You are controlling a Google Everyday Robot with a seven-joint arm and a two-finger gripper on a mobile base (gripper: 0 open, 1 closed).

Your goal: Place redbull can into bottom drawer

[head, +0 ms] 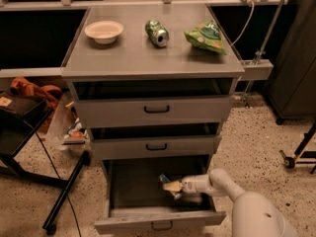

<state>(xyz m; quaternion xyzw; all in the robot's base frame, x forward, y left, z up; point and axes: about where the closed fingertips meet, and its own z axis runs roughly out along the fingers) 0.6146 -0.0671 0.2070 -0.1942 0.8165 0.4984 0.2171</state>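
Reaching into the open bottom drawer point(132, 189), we hold the can point(164, 179) pinched in our hand point(172, 186), low enough to drop gently.

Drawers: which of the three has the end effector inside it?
The bottom drawer, the lowest, pulled far out; the end effector reaches into it at the redbull can. The two drawers above are barely open.

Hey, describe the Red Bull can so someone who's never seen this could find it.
Look at the grey metal three-drawer cabinet, then its pulled-out bottom drawer. Inside, the white arm's end effector holds the slim blue-and-silver can, tilted. The only other can, green and silver, lies on the cabinet top.
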